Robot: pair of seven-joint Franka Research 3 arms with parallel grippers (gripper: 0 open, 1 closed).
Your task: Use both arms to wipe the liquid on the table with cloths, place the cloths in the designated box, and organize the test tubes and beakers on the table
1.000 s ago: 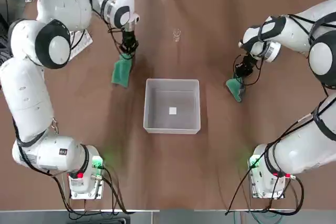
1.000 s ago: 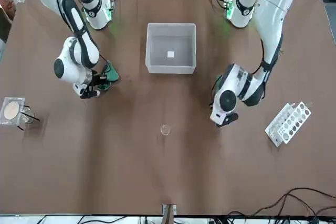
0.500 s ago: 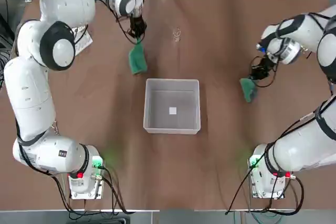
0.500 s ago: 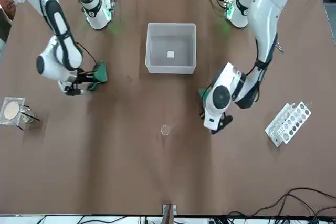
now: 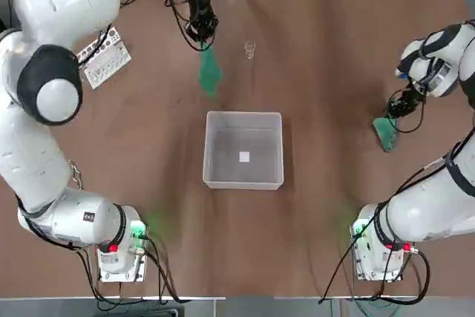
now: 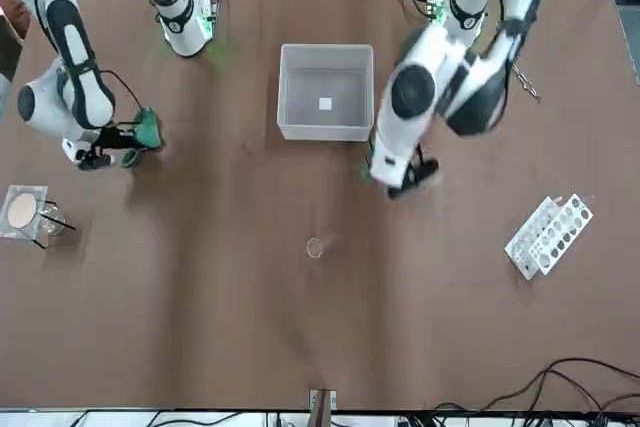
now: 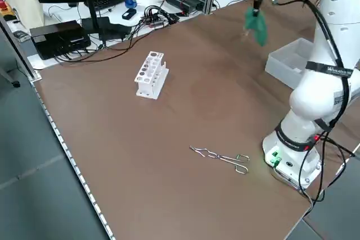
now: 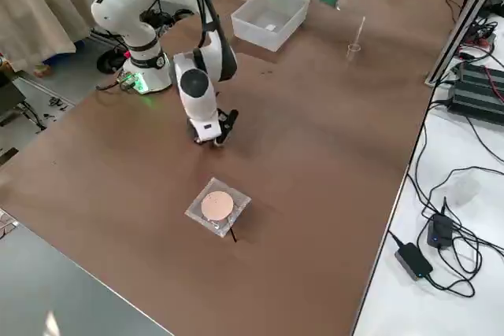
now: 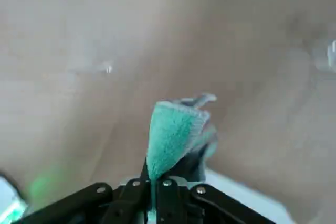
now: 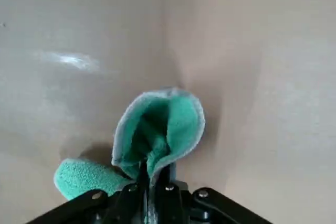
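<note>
My left gripper (image 5: 201, 29) is shut on a teal cloth (image 5: 210, 72) that hangs clear of the table (image 5: 312, 72), just beyond the far left corner of the grey-white box (image 5: 243, 176). In the left side view the cloth (image 7: 257, 23) dangles in the air. My right gripper (image 5: 404, 104) is shut on the other cloth (image 5: 386, 132), whose lower end rests on the table well to the right of the box. A small clear beaker (image 5: 250, 50) stands beyond the box, with a thin tube (image 8: 358, 31) leaning in it. I cannot make out any liquid.
A white test-tube rack (image 5: 104, 53) lies at the far left. Metal tongs (image 7: 222, 157) lie near the left arm's base. A square dish (image 8: 218, 206) with a brown disc sits at the far right, close to the right gripper.
The left gripper has lifted its cloth off the table and carried it away from the bases and rightward. The right gripper has dragged its cloth outward to the right.
</note>
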